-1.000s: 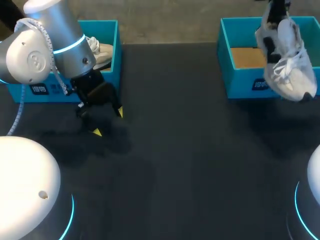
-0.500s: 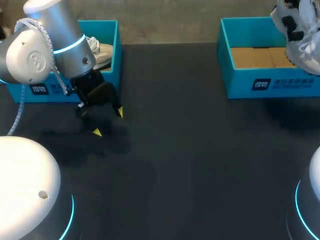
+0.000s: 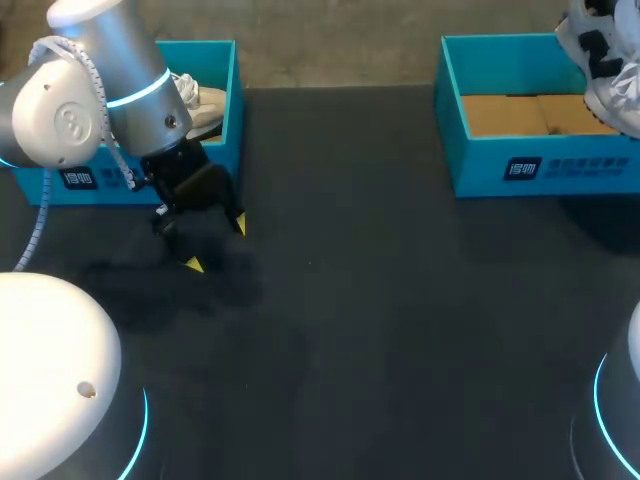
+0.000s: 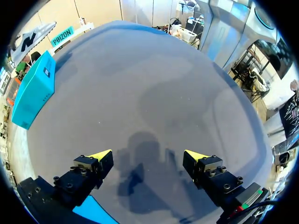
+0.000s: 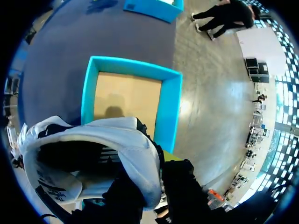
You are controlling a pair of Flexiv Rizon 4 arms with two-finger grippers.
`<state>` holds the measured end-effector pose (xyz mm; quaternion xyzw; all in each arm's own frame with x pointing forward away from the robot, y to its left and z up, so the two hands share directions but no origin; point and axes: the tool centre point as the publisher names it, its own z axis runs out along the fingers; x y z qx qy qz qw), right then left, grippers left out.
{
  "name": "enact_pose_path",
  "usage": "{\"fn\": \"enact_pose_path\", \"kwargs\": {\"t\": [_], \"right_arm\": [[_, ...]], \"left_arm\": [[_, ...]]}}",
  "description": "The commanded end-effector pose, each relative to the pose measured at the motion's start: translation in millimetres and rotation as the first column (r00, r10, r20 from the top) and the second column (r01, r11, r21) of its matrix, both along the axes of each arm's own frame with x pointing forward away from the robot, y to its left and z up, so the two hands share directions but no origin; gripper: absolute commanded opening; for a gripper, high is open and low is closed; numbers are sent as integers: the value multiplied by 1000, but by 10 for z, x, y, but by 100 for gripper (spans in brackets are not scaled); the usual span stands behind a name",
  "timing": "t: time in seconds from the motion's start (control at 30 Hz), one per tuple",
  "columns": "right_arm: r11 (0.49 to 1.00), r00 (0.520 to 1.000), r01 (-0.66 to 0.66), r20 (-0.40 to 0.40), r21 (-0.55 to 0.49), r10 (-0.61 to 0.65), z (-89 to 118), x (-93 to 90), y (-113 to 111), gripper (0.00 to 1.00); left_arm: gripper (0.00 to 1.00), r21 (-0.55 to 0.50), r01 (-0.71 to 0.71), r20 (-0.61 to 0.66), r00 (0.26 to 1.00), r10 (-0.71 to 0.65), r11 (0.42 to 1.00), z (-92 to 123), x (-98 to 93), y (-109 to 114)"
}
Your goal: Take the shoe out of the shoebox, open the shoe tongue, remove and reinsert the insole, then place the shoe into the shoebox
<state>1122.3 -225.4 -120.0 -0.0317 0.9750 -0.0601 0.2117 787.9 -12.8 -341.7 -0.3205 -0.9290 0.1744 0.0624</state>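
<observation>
- Shoe (image 3: 603, 68): white with black patches, held in the air at 2 o'clock of the table (image 3: 350, 300), over the far right part of the right shoebox (image 3: 448, 120), partly cut off at the head view's edge.
- Right gripper (image 5: 156, 172): clamped on the shoe's collar, the white wall pinched between its two fingers; carrying nothing else.
- Right shoebox: only a bare cardboard floor showing, directly below the hanging shoe in the right wrist view; taking-out step judged done.
- Left gripper (image 3: 216, 245): spread wide, holding nothing, low over the table at 9 o'clock, just in front of the left shoebox (image 3: 235, 110), where a second shoe (image 3: 203, 100) lies.
- Deciding relation: hung by the collar, with the rest of the shoe trailing away from the fingers; exact heading of the long axis hard to tell.
- Bare table for a set-down lies toward 6 o'clock from the right shoebox.
- Left gripper well apart, across at 9 o'clock, so only the right arm within reach; the shoe is being carried away from the middle.
</observation>
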Motion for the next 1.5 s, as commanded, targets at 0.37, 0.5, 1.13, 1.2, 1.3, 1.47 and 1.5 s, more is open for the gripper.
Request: {"fn": "enact_pose_path", "kwargs": {"t": [0.37,0.5,1.13,1.2,1.3,1.47,1.5], "right_arm": [[779,778,627,-51,24,-626,-158,8,-563,0],[620,624,781,-58,72,-779,-204,-141,-745,0],[313,333,939,-148,145,-931,-240,-328,-947,0],[313,333,939,-148,145,-931,-240,-328,-947,0],[181,203,973,-167,140,-965,-265,-258,-1049,0],[45,65,989,-139,138,-988,-334,-257,-1222,0],[28,49,989,-149,142,-988,-344,-290,-1216,0]], "left_arm": [[100,3,0,1,1000,0,1000,1,-3,1],[100,3,0,1,1000,0,1000,1,-3,1],[100,3,0,1,1000,0,1000,1,-3,1],[100,3,0,1,1000,0,1000,1,-3,1],[100,3,0,1,1000,0,1000,1,-3,1],[100,3,0,1,1000,0,1000,1,-3,1],[100,3,0,1,1000,0,1000,1,-3,1]]}}
